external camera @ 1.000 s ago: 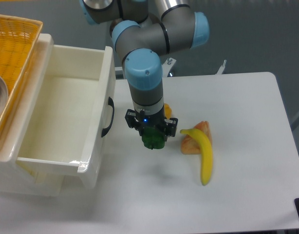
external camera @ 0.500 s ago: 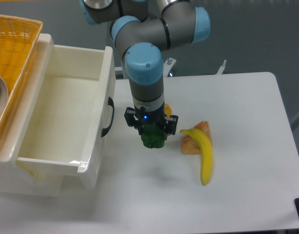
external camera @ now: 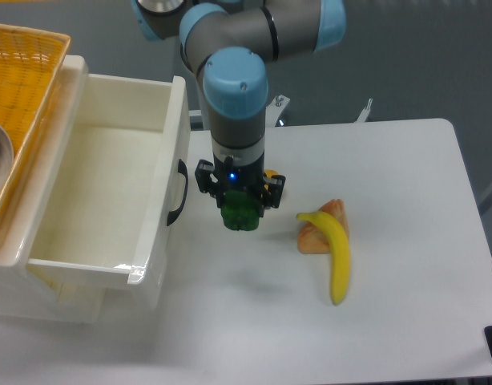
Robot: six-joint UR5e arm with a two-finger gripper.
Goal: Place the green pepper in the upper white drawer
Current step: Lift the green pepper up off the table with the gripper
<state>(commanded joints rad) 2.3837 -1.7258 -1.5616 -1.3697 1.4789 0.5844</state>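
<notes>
The green pepper (external camera: pixel 242 212) is glossy, lobed and solid green, and hangs clear of the worktop (external camera: pixel 406 321), casting a faint shadow on it (its top is hidden, so no stem shows). It sits just right of the black curved handle on the upper white drawer (external camera: pixel 110 192). That drawer is a deep, glossy white box, pulled open, its inside bare.
</notes>
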